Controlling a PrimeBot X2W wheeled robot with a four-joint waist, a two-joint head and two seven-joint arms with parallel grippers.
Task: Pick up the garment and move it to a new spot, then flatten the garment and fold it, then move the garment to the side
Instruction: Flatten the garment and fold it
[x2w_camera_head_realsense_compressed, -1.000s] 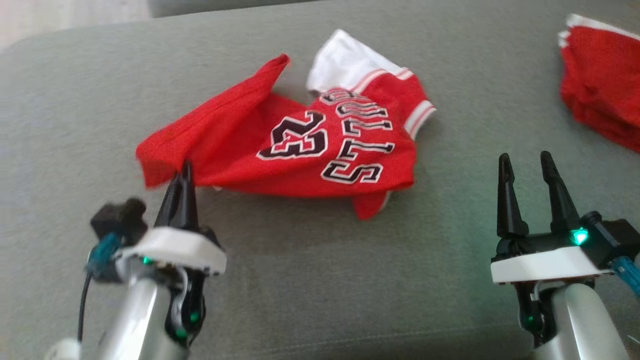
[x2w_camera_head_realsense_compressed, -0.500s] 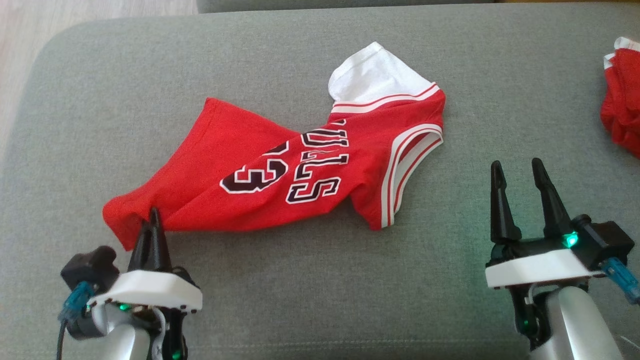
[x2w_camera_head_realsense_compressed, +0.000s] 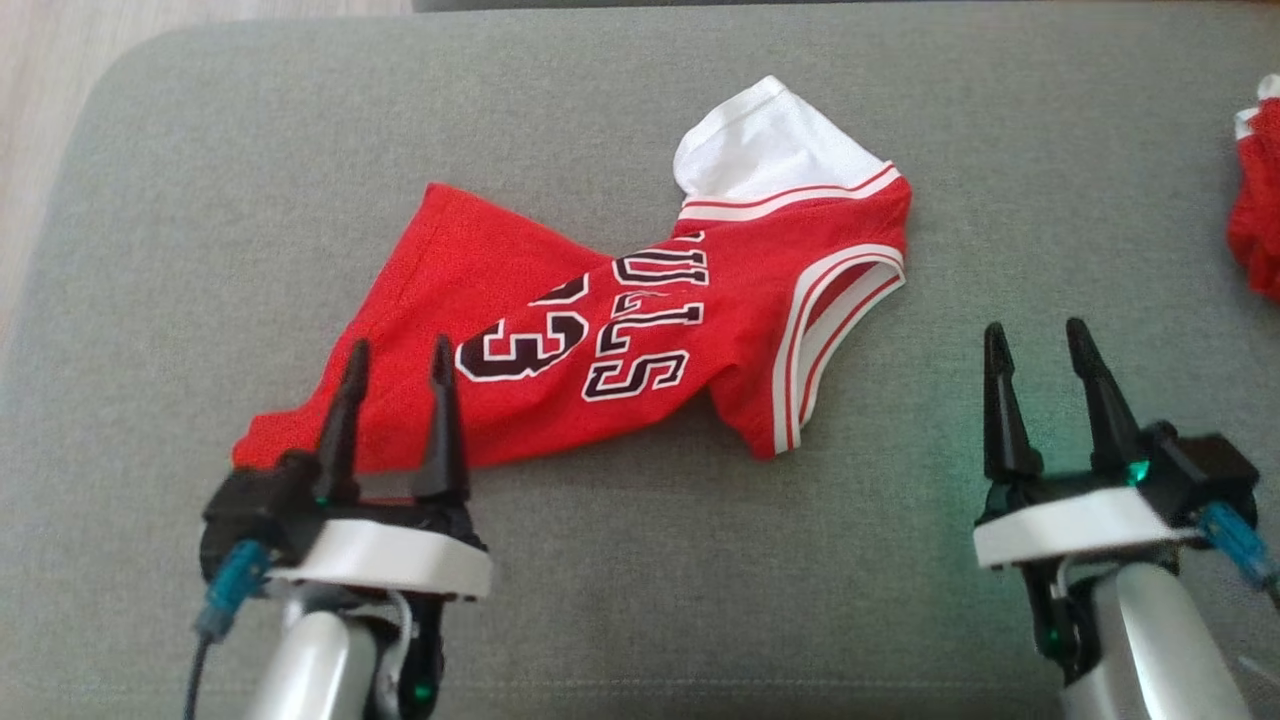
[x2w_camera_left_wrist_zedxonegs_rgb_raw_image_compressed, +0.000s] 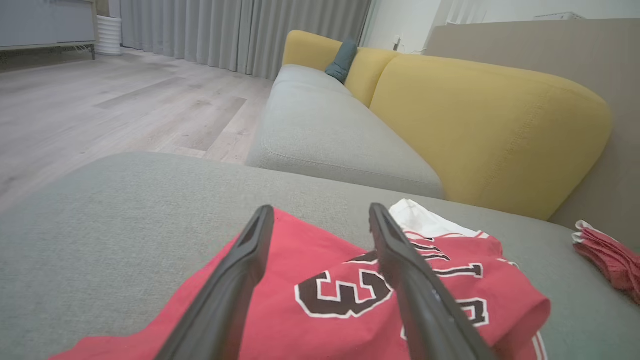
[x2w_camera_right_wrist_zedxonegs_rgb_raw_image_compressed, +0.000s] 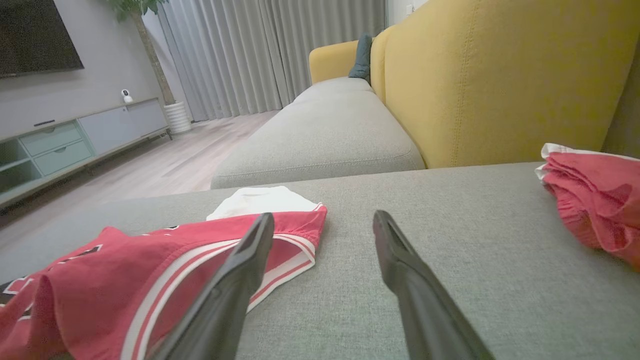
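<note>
A red basketball jersey lies rumpled near the middle of a grey cushion, stretched from 7 o'clock to 1 o'clock in the head view. Its black-and-white numeral and lettering face up. A white panel is bunched at the 1 o'clock end and a white-striped armhole curves along the 3 o'clock side.

The left gripper is at 7 o'clock of the garment, its jaws apart and empty. Their dark tips point over the hem toward the numeral. In the left wrist view the spread fingers frame the red cloth, with nothing pinched between them; whether they touch the fabric cannot be told.

The right gripper waits at 4 o'clock of the jersey, well apart from it over bare cushion, its jaws likewise apart and holding nothing. The right wrist view shows the jersey's striped armhole at 8 o'clock of the fingers.

A second red garment sits crumpled at the cushion's 3 o'clock edge. It appears again at 2 o'clock in the right wrist view.

Beyond the cushion, both wrist views show a yellow sofa back, a grey seat, a pale wood floor and grey curtains
</note>
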